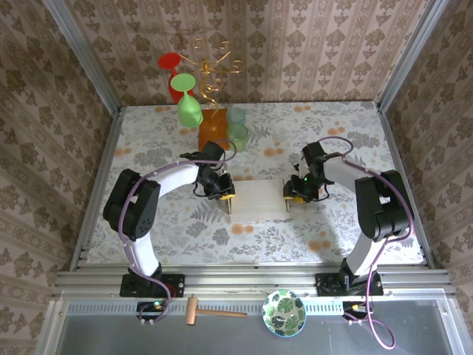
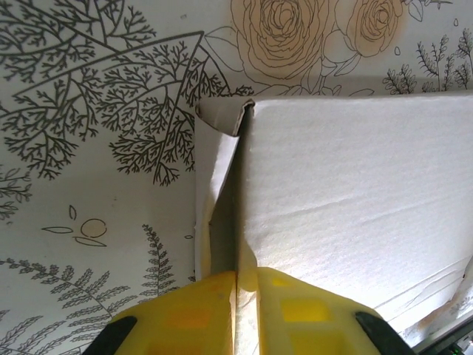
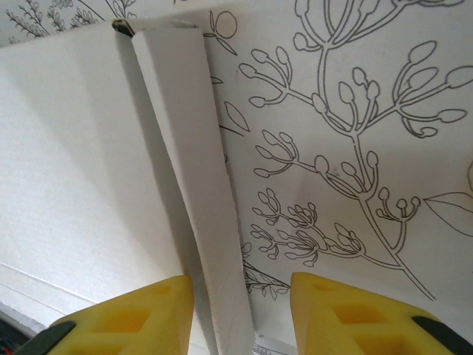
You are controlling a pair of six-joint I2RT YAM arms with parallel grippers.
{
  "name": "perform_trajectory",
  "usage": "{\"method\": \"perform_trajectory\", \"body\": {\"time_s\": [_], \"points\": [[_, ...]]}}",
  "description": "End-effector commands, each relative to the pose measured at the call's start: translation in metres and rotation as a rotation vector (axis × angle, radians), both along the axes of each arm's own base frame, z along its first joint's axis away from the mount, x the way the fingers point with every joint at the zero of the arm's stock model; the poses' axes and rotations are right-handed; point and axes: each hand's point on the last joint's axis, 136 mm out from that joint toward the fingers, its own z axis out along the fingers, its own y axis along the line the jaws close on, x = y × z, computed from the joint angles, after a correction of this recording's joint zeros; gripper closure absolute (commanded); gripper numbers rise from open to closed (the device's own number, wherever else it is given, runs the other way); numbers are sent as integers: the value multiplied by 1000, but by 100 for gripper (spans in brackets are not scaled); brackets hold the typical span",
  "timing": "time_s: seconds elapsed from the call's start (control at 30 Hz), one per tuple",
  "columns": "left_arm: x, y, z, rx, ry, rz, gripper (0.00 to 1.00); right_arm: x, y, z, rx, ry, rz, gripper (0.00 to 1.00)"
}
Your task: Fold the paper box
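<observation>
left end effector (image 2: 245, 287) pinched, right one (image 3: 240, 287) (parted)

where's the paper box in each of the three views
Top external: paper box at table centre.
Left wrist: right half, its left wall pinched by the left tool.
Right wrist: left half, its side flap between the open right tool.
Shared landmark: floral table cover.

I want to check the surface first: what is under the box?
The box lies on the flowered table, whose pattern shows around its edges. The patch directly beneath is covered by the cardboard, so nothing there can be seen.
</observation>
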Motion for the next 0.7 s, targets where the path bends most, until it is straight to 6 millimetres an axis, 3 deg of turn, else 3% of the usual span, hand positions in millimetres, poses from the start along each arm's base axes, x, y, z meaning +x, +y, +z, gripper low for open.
{"method": "perform_trajectory", "body": {"time_s": [0.0,0.2,0.33,0.47,0.57,0.67], "points": [[-11,14,-6,75,27,-3,83,-7,-1,-11,-12,34,-5,63],[1,10,35,18,-64,41,69,-6,-3,-8,-24,31,-10,64],[1,15,48,-7,-68,73,66,-5,-3,-7,-23,30,-13,65],[-2,23,45,-22,-56,95,65,-5,-1,-5,-15,27,-13,66],[-8,32,31,1,-25,90,64,-4,-1,-2,-9,20,-15,66],[-7,26,18,-39,-19,77,62,-3,0,0,-8,15,-15,66]]}}
